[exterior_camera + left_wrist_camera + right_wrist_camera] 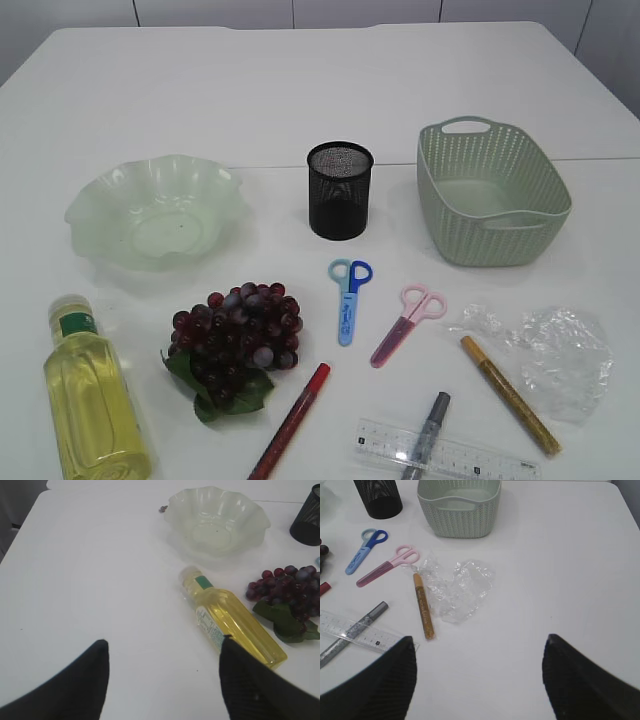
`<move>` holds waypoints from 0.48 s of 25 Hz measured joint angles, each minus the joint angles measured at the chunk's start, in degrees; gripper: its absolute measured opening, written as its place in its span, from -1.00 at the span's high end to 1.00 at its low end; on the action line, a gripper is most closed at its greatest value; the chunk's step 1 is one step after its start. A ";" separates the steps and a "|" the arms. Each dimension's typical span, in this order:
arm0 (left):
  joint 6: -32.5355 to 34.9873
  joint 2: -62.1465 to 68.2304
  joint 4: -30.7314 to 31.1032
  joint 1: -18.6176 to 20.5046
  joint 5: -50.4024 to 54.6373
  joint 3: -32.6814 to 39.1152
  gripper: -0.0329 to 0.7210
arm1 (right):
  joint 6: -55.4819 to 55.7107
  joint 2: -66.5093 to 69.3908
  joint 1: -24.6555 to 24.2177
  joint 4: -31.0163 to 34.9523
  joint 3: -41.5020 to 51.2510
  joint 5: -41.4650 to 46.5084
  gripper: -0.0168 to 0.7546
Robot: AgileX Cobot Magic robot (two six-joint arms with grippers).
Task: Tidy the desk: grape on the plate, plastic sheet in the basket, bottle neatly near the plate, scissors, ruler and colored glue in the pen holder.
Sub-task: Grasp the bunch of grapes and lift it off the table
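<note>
Fingers (pixel 75 685) spread apart on both arms, bottle (pixel 230 625) beside left, plastic sheet (pixel 455 587) ahead of right.

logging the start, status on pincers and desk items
Both pincers open, empty: left, right. Grape, bottle, plastic sheet all on the table, unsorted. Pen holder and basket empty; nothing blocking.

I'm over a broad white table (pixel 200 80), evenly lit, with soft shadows and a faint seam running across its width. Beyond its far edge stand pale wall panels (pixel 215 12) with thin vertical joints.
</note>
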 joint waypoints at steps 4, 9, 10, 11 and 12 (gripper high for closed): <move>0.00 0.00 0.00 0.00 0.00 0.00 -0.43 | 0.00 0.00 0.00 0.00 0.00 0.00 -0.54; 0.00 0.00 0.00 0.00 0.00 0.00 -0.43 | 0.00 0.00 0.00 0.00 0.00 0.00 -0.54; 0.00 0.00 0.00 0.00 0.00 0.00 -0.43 | 0.00 0.00 0.00 0.00 0.00 0.00 -0.54; 0.00 0.00 0.00 0.00 0.00 0.00 -0.43 | 0.00 0.00 0.00 0.00 0.00 0.00 -0.54; 0.00 0.00 0.00 0.00 0.00 0.00 -0.43 | 0.00 0.00 0.00 0.00 0.00 0.00 -0.54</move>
